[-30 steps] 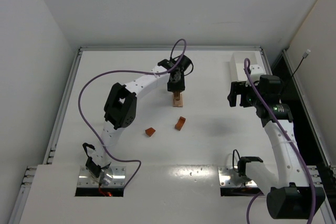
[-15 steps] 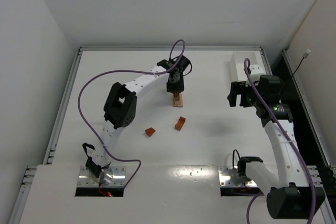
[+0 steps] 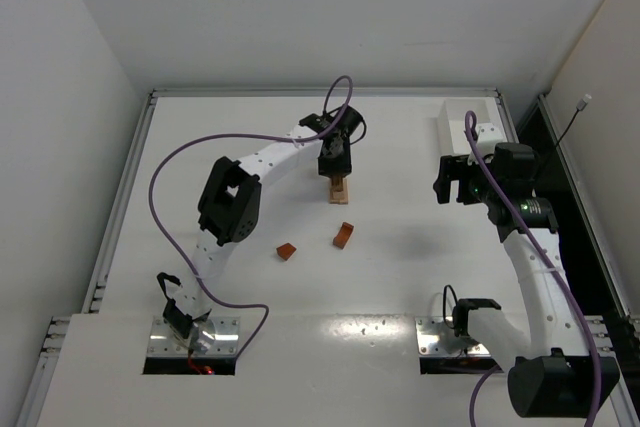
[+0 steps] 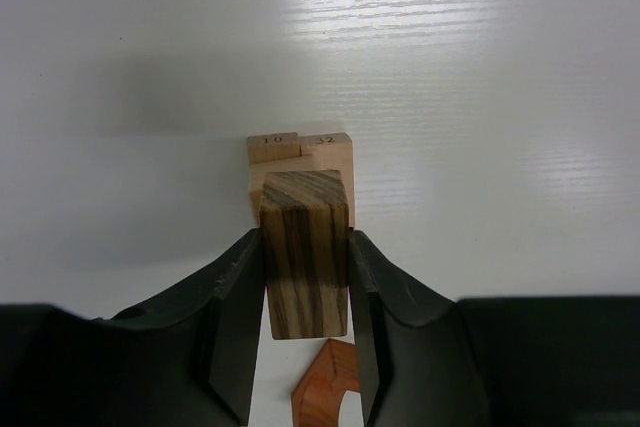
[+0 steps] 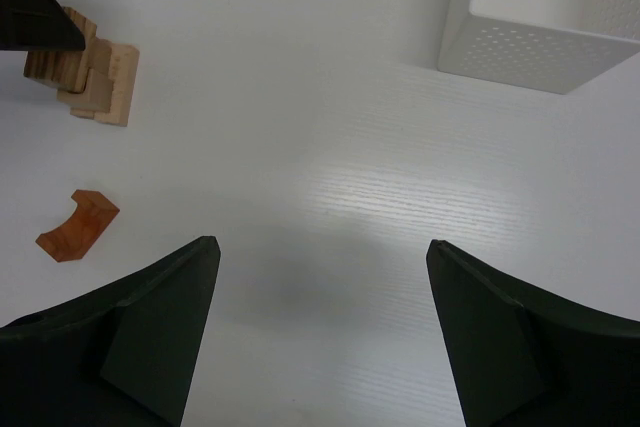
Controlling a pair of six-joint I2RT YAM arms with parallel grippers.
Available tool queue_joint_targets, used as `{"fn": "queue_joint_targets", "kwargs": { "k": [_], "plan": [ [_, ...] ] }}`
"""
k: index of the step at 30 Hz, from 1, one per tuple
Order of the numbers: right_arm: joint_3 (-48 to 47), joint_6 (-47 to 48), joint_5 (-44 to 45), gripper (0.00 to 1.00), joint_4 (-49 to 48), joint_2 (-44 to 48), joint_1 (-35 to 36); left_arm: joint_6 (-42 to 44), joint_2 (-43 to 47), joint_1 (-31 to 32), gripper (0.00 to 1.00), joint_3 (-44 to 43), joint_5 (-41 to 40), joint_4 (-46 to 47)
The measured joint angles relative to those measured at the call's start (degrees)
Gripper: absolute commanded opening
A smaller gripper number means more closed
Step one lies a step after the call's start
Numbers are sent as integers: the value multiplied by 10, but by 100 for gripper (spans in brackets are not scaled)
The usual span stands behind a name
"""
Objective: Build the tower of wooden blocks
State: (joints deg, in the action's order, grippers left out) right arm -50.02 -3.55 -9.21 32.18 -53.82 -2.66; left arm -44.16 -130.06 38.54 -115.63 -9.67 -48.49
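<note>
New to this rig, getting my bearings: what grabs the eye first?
The left gripper clamps a dark-striped block over the tan tower at mid-table. Two reddish pieces, an arch and a small block, lie loose nearer the arms. The right gripper hangs open near the white tray.

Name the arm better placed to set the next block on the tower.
Left. The left gripper is shut on a striped block right at the tower; the right gripper hangs open and empty near the white tray.

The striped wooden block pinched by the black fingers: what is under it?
Some light tan wooden blocks peek out beyond its far edge. The striped wooden block hides the rest, including whether it touches them.
</note>
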Motion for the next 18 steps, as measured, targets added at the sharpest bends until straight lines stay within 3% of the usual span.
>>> {"fn": "queue_joint_targets", "kwargs": {
  "k": [3,7,13,15,17,18],
  "plan": [
    [0,0,0,82,0,0,0,1,0,0,56,2,1,2],
    [0,0,0,82,0,0,0,0,-4,0,74,19,4,4],
    [0,0,0,82,0,0,-4,2,-4,0,76,26,4,2],
    [0,0,0,82,0,0,-6,2,-4,0,67,26,4,2],
    [0,0,-1,82,0,0,-6,2,-4,0,66,26,4,3],
    [0,0,-1,82,0,0,-6,4,-4,0,58,26,4,3]
  ]
}}
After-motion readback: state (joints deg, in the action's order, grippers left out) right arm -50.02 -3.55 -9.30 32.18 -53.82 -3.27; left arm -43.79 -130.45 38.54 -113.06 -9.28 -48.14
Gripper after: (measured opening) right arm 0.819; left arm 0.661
